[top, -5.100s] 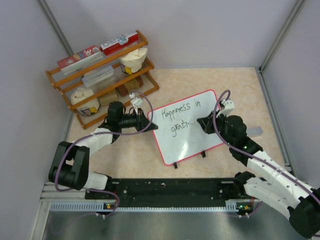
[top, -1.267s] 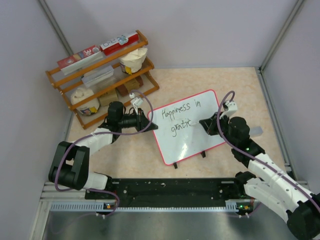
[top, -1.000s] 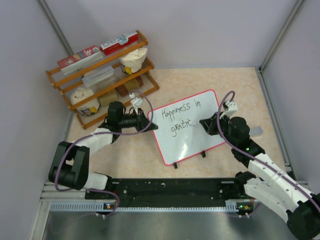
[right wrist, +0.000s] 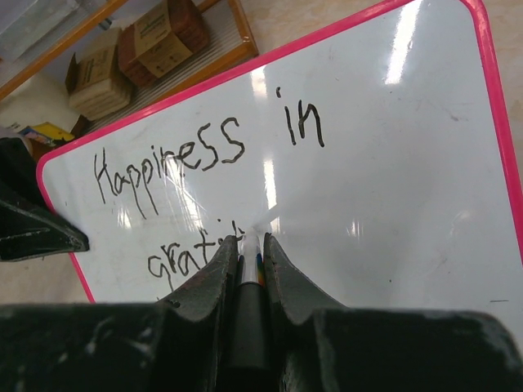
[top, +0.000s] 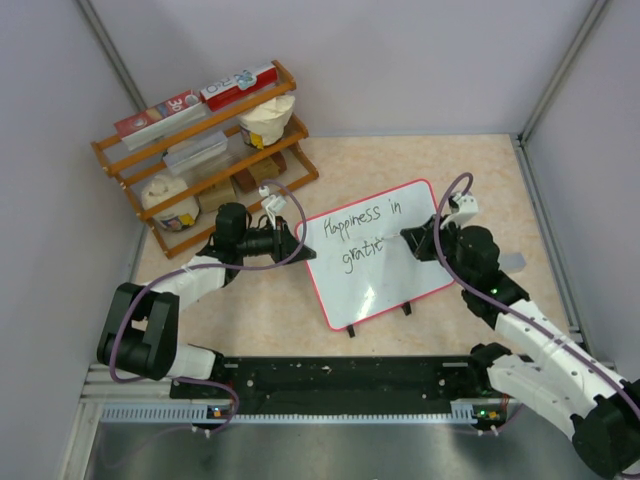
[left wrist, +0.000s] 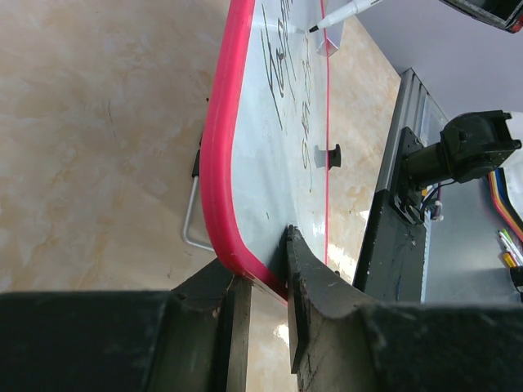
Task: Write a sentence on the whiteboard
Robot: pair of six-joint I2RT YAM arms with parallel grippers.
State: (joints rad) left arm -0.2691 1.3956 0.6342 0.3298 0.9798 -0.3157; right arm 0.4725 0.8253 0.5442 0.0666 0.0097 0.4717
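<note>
Whiteboard (top: 390, 290): red-rimmed, propped at a tilt on the table (top: 450, 170), between the two arms.
Left gripper (left wrist: 261, 273): jaws closed on the board's left rim, steadying it.
Right gripper (right wrist: 249, 245): jaws clamped on a black marker (right wrist: 248, 322), tip at the second line.
Sentence (right wrist: 204, 151): "Happiness in" is complete; below it, "grati" is readable.
Progress: seemingly past halfway; the last word's ending is left to write.

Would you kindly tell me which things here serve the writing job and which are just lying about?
In the job: whiteboard, sentence, marker, left end effector clamping the rim, right end effector gripping the marker.
Lying about: wooden rack, white tubs, cardboard boxes.
</note>
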